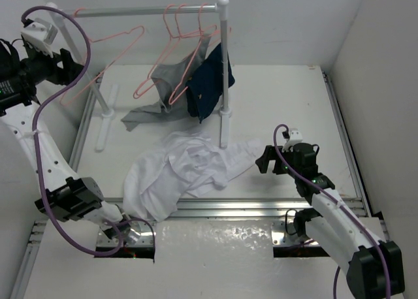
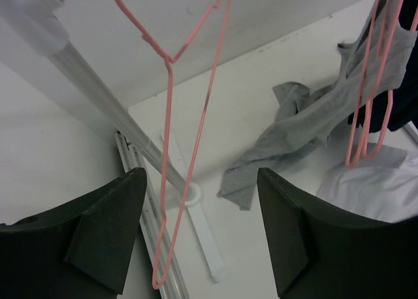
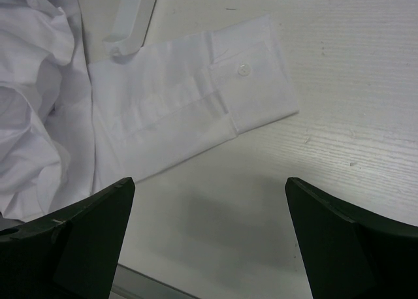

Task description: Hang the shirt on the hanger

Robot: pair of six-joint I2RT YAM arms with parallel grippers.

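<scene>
The white shirt (image 1: 183, 172) lies crumpled on the table in front of the rack. Its buttoned sleeve cuff (image 3: 241, 90) lies flat towards the right. My right gripper (image 1: 269, 160) is open and empty, low over the bare table just beside the cuff, and its jaws (image 3: 209, 247) hold nothing. An empty pink hanger (image 1: 127, 46) hangs at the left end of the rail. My left gripper (image 1: 73, 64) is raised beside it and open. In the left wrist view the hanger's wire (image 2: 167, 116) hangs between the open fingers (image 2: 104, 234), not gripped.
The white pipe rack (image 1: 224, 70) stands at the back, with a foot (image 1: 104, 116) on the table. More pink hangers (image 1: 179, 25) carry a grey garment (image 1: 153, 110) and a navy garment (image 1: 209, 80). Metal rails (image 1: 261, 207) border the table.
</scene>
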